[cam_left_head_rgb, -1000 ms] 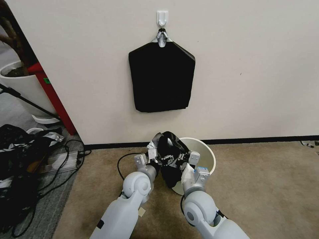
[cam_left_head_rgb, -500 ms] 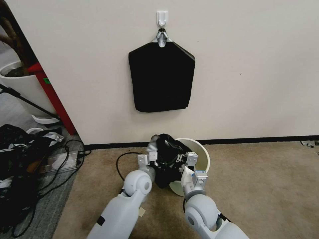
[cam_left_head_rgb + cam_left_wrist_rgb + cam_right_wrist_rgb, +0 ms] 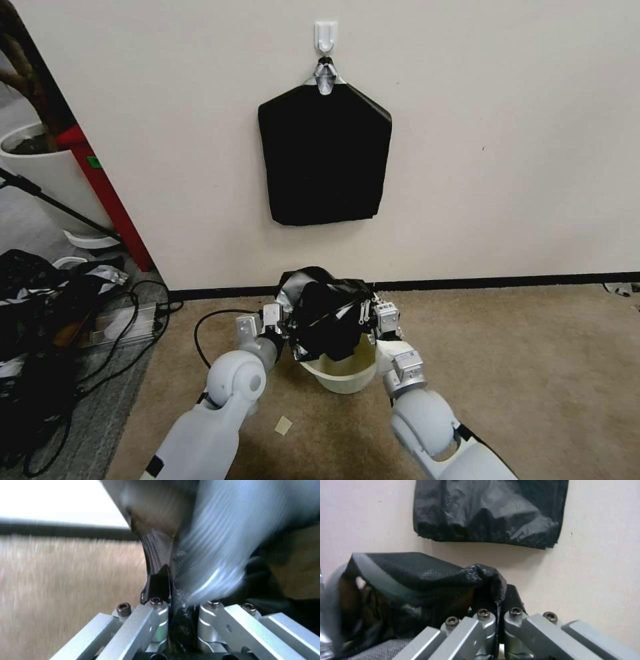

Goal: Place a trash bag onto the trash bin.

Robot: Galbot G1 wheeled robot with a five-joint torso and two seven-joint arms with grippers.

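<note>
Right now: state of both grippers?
Left gripper: shut on the trash bag.
Right gripper: shut on the trash bag, over the trash bin.

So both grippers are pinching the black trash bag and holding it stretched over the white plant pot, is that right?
Not quite: the bag is held over the trash bin, the cream bucket on the carpet by the wall, as the head view shows. The white plant pot stands far off to the left. The rest holds: the left gripper and right gripper each pinch an edge of the trash bag.
</note>
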